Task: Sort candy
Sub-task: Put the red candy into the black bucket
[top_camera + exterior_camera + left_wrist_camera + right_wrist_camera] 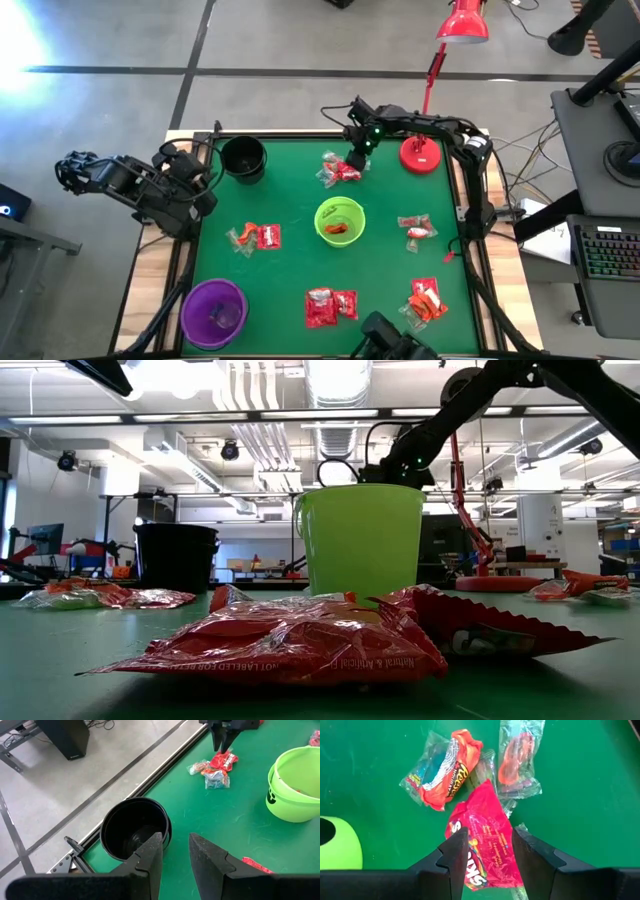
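Observation:
A small candy pile (340,170) lies near the table's far edge: a red packet (485,840), an orange-red packet (450,770) and a clear wrapper (517,760). My right gripper (489,831) is open and points down over this pile, with one finger on either side of the red packet. It also shows in the high view (354,160) and in the left wrist view (221,747). My left gripper (175,840) is open and waits at the table's left edge beside the black bowl (135,827). The lime-green bowl (340,222) holds an orange-red sweet (338,229). My right gripper comes from above, its fingers (460,850) standing on either side of the red packet's middle (487,860), which lies on clear-wrapped candy. I cannot tell whether the fingers touch it.
More candy lies in groups at left centre (255,237), at right centre (416,230) and along the near edge (330,305), (427,300). A purple bowl (213,312) stands at the near left corner. A red lamp base (422,155) stands just right of my right gripper.

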Tool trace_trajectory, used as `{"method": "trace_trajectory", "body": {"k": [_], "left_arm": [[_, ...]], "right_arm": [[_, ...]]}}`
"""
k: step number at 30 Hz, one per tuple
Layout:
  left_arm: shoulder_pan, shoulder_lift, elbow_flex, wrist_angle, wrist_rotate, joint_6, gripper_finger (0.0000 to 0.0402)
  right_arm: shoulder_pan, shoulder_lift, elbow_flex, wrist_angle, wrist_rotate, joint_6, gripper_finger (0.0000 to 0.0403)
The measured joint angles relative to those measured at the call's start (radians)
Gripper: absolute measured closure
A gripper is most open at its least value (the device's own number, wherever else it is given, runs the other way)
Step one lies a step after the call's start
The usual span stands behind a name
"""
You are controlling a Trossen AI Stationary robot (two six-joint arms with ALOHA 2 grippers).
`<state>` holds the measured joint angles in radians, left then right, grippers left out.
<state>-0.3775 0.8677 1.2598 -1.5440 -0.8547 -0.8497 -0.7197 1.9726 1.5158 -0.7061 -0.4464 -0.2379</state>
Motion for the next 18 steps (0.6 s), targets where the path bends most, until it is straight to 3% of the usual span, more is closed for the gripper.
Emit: {"method": "trace_trajectory", "body": {"k": [18], "left_arm": [[0.000,-0.010,0.000,0.000,0.000,0.000,0.0322]], "right_arm": [[0.003,0.084,-0.003,-0.004,-0.003,-0.025,0.0257]]}}
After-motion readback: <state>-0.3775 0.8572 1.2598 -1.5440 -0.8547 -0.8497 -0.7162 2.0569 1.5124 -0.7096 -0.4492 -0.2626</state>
